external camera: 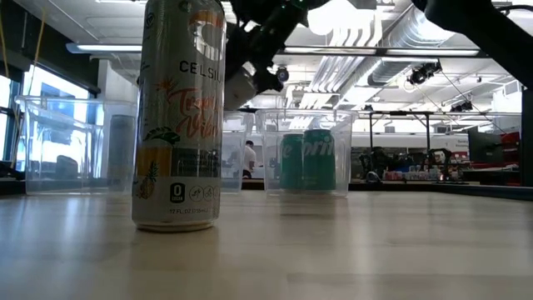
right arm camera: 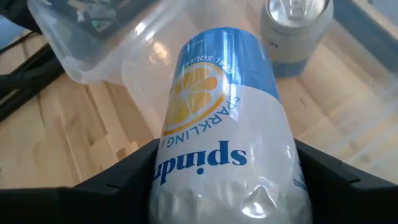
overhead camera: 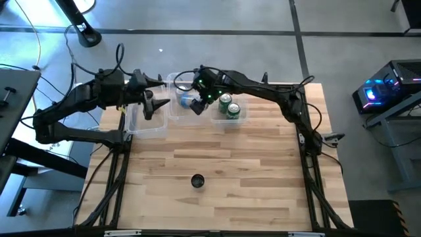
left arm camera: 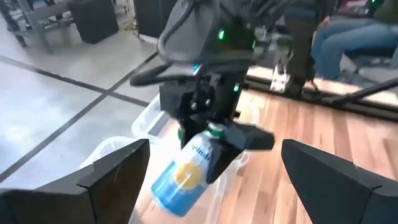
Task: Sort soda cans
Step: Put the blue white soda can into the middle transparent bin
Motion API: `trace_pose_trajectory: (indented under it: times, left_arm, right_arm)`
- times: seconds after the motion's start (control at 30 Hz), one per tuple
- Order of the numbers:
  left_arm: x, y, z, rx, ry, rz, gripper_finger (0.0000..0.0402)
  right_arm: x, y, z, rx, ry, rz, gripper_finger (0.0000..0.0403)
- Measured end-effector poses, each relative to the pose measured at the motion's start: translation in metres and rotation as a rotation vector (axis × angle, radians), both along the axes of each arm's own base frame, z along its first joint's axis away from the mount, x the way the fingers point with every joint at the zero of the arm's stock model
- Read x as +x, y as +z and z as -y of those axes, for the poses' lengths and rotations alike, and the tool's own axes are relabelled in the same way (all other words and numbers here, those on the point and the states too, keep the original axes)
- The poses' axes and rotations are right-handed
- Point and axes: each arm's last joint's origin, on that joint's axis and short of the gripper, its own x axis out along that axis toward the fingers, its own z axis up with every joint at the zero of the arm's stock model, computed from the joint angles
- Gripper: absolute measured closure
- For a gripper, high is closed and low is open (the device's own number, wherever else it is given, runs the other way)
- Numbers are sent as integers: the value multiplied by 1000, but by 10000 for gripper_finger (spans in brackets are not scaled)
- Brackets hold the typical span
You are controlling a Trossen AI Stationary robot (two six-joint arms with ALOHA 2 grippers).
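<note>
Held can white and blue, orange slice print; binned cans green or grey; bins clear.

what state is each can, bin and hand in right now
blue and white can: gripped by the right hand, tilted, above the middle bin
grey can: upright in the middle bin
two green cans: upright in the right bin
can at the table's front: upright, alone
left bin: contents hard to tell
left hand: open, empty, over the left bin
</note>
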Motion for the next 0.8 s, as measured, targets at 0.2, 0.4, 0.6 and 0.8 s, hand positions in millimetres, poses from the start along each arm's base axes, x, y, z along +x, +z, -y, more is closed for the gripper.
trace_pose_trajectory:
  times: [0.2,0.4,0.6,0.8]
  left_arm:
    - [3,-6,-5,35,1,-56,44]
    - [20,-17,-12,59,-26,-118,44]
    - [53,-25,-21,164,-152,-166,44]
    - [98,-37,-22,135,-278,-300,44]
  right_arm:
    - [4,27,-18,-116,154,90,129]
    - [-16,58,-38,-174,240,113,129]
    - [-40,75,-49,-211,291,46,129]
    - [-47,68,-56,-254,309,-85,129]
